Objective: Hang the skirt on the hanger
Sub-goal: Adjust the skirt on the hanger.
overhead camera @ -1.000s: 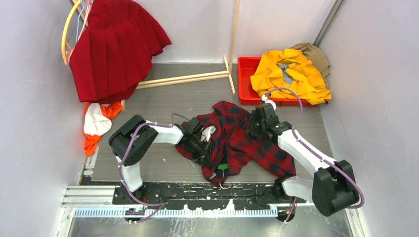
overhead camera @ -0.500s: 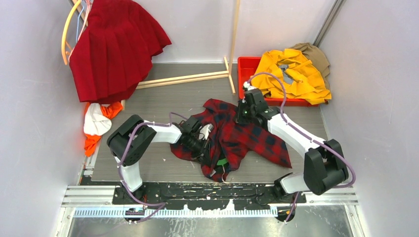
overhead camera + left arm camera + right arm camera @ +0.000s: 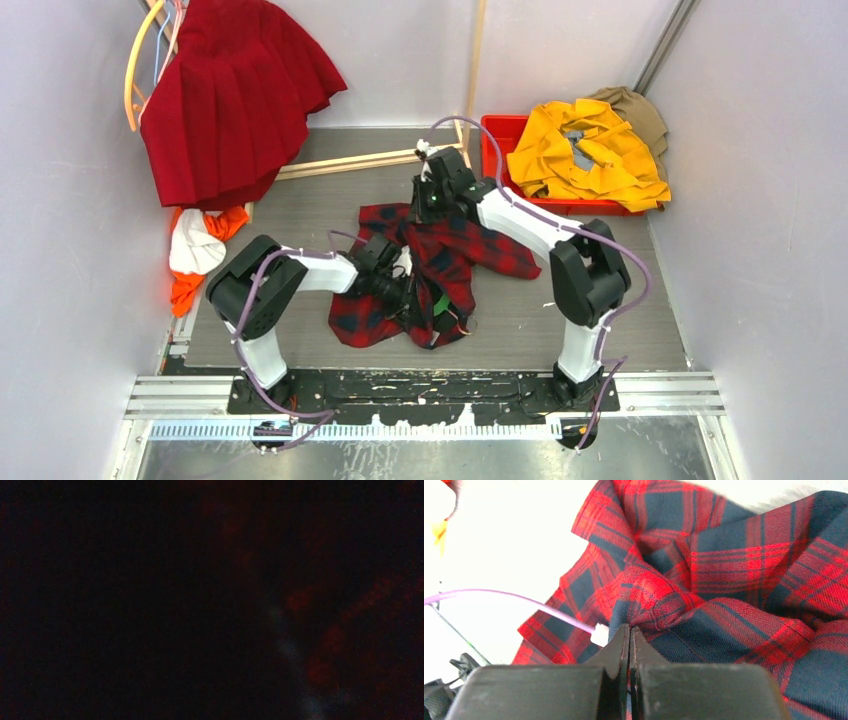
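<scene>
The bright-red pleated skirt (image 3: 230, 95) hangs at the back left, its top cut off by the frame edge. A thin cream curved hanger (image 3: 128, 75) shows beside it. Neither gripper is near them. My right gripper (image 3: 428, 205) (image 3: 629, 630) is shut on a fold of the red-and-black plaid shirt (image 3: 450, 255) at its far edge. The left gripper (image 3: 403, 292) is buried in the shirt's folds at mid-table, and its fingers are hidden. The left wrist view is dark, covered by cloth.
A green hanger (image 3: 440, 305) pokes out of the plaid shirt. A red bin (image 3: 497, 130) at the back right holds yellow and tan garments (image 3: 585, 150). A wooden rack frame (image 3: 370, 158) lies along the back. White-and-orange cloth (image 3: 195, 250) sits by the left wall.
My right gripper shut on the plaid shirt and swung from the right to the back centre, dragging the shirt leftward and bunching it. The left arm barely moved.
</scene>
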`<state>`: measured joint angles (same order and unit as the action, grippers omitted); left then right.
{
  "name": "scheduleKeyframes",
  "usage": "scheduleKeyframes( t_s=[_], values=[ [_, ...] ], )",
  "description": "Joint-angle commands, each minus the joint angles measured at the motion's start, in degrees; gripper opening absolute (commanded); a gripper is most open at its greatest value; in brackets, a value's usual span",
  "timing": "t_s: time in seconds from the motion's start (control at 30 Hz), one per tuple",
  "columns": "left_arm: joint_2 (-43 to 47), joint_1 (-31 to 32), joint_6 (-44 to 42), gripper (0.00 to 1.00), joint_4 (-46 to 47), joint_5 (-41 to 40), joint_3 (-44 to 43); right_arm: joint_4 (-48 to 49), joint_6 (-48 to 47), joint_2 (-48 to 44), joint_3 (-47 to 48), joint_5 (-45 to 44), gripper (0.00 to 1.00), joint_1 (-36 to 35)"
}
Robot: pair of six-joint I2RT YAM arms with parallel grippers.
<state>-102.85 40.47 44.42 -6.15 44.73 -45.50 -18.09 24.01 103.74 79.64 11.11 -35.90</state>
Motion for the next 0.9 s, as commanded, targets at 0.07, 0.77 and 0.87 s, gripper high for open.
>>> scheduleKeyframes(
  t_s=[0.07, 0.77, 0.87],
  values=[
    [-1.00, 0.87, 8.24, 0.00, 15.74, -3.37, 4.50, 5.88, 2.18, 4.97, 16.65, 14.24, 0.06, -2.08],
    [-11.19, 0.82, 29.28, 0.00, 47.66, -10.25, 6.51, -19.99, 23.88, -51.91, -25.65, 0.40, 0.74, 13.95],
    [-13.31, 0.87, 32.47, 0.00, 53.30, -11.34, 6.94, -25.60, 28.01, -57.43, -30.24, -0.12, 0.71, 14.22]
  ],
)
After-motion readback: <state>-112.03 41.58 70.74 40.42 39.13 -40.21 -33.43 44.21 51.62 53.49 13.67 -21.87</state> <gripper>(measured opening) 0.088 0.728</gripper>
